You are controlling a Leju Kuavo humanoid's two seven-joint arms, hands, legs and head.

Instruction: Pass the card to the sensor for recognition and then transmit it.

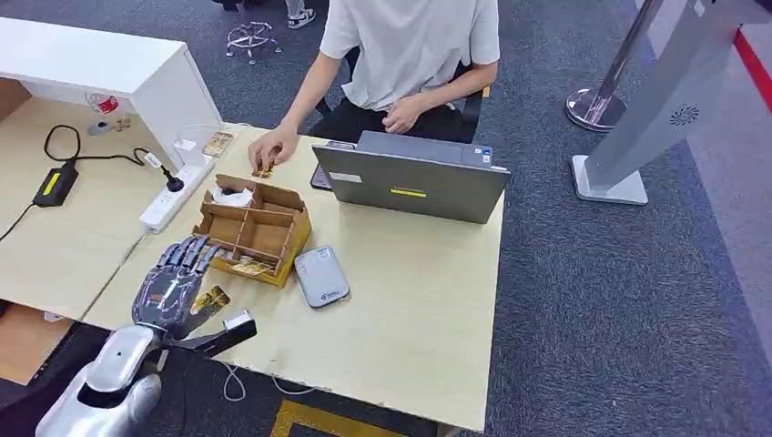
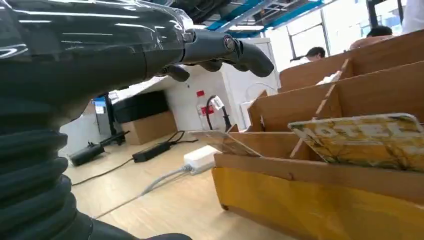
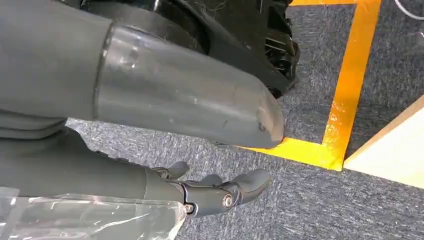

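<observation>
The light wooden table [image 1: 428,309] spreads from nine o'clock to five o'clock in the head view, its near edge running from seven o'clock to the corner at five o'clock, with grey carpet beyond. A person [image 1: 410,45] sits at twelve o'clock behind a grey laptop [image 1: 414,182], one hand [image 1: 271,146] resting on the table at eleven o'clock just past the cardboard organizer [image 1: 250,228]. A white cabinet [image 1: 109,68] stands at ten o'clock, with a white power strip [image 1: 173,196] and a black adapter [image 1: 55,185] beside it. The organizer sits left of centre with cards leaning in its front slots; the grey card sensor [image 1: 320,276] lies flat just beside it at its four o'clock side. Bare tabletop stretches from the sensor toward four o'clock. The left hand [image 1: 173,282] hovers at eight o'clock, fingers extended and spread toward the organizer's front wall, gripping nothing that can be seen; a yellow patterned card [image 1: 211,299] lies on the table just beside it, partly under the fingers, though contact cannot be judged. In the right wrist view, the right hand [image 3: 215,192] hangs over carpet near a yellow floor line [image 3: 345,85], fingers loosely curled and apart, empty.
</observation>
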